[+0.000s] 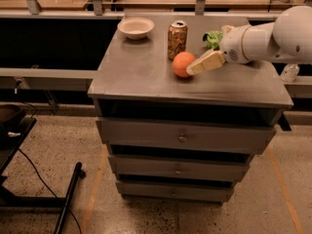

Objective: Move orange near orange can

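Observation:
The orange [182, 64] is a round bright fruit resting on the grey cabinet top [141, 72], just in front of and slightly right of the orange can [177, 39], a tall gold-orange drink can with a silver top. My gripper [201, 65] comes in from the right on a white arm. Its pale fingers [208, 62] lie right beside the orange's right side and overlap its edge. The orange sits on the surface, a small gap from the can.
A white bowl [136, 27] stands at the back left of the cabinet top. A green snack bag [212, 38] lies behind the arm at the back right. A counter runs behind. The cabinet has drawers [183, 137] below. A black stand [68, 194] leans on the floor at left.

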Action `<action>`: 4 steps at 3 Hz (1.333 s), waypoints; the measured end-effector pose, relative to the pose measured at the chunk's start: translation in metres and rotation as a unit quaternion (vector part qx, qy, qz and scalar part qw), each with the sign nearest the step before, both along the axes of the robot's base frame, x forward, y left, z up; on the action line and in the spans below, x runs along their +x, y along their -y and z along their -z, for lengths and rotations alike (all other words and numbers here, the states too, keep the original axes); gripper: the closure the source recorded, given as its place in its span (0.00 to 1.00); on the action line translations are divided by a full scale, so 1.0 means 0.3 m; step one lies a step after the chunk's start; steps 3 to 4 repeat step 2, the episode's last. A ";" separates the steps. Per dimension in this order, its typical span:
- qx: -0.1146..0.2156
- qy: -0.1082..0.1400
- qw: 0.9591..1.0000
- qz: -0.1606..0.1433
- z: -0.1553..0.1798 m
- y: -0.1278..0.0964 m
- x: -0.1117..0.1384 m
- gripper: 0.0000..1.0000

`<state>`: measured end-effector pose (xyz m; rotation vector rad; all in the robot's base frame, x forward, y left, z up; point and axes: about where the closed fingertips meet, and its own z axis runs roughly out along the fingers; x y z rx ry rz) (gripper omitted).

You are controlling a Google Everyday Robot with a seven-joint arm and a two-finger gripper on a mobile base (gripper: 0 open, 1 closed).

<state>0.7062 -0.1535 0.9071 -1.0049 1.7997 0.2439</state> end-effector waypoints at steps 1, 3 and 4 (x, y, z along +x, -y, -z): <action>0.018 0.010 0.999 0.036 -0.080 0.160 -0.020 0.00; 0.018 0.010 0.999 0.036 -0.080 0.159 -0.019 0.00; 0.018 0.010 0.999 0.036 -0.080 0.159 -0.019 0.00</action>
